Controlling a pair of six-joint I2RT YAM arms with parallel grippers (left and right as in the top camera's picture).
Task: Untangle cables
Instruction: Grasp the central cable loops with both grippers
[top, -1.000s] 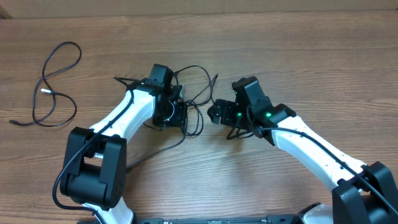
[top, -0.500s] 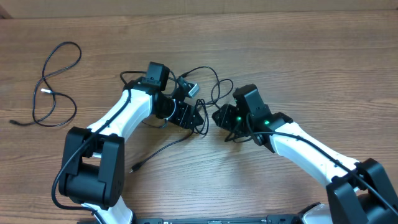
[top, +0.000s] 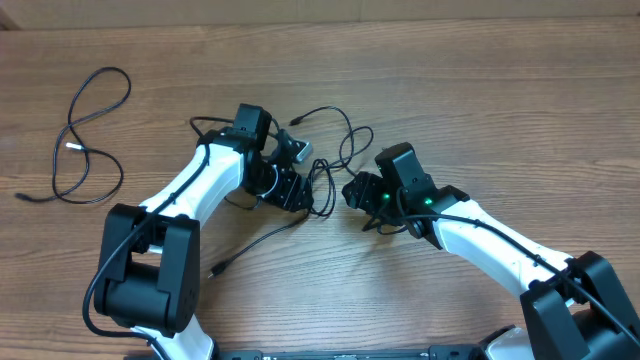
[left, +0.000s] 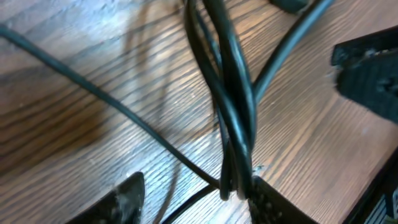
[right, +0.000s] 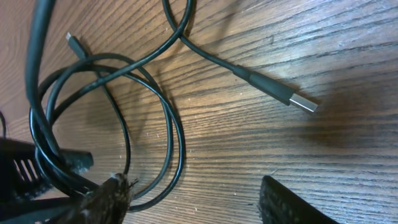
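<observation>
Overhead, the tangle (top: 322, 180) lies mid-table between the left gripper (top: 292, 188) and right gripper (top: 356, 190), its core visible in the gap, while one loose cable (top: 72, 130) lies looped at far left, well apart. Both wrist views cut the fingers off at the near edge yet show each pair standing apart: a twisted bundle (left: 236, 112) passes just beside one left finger (left: 264, 202), and loops (right: 178, 135) meet one right finger (right: 109, 196), a silver plug (right: 301, 102) lying free. Brown wood-grain table (top: 480, 90) fills every frame, save a paler strip (top: 320, 8) along the far edge, too narrow to identify.
</observation>
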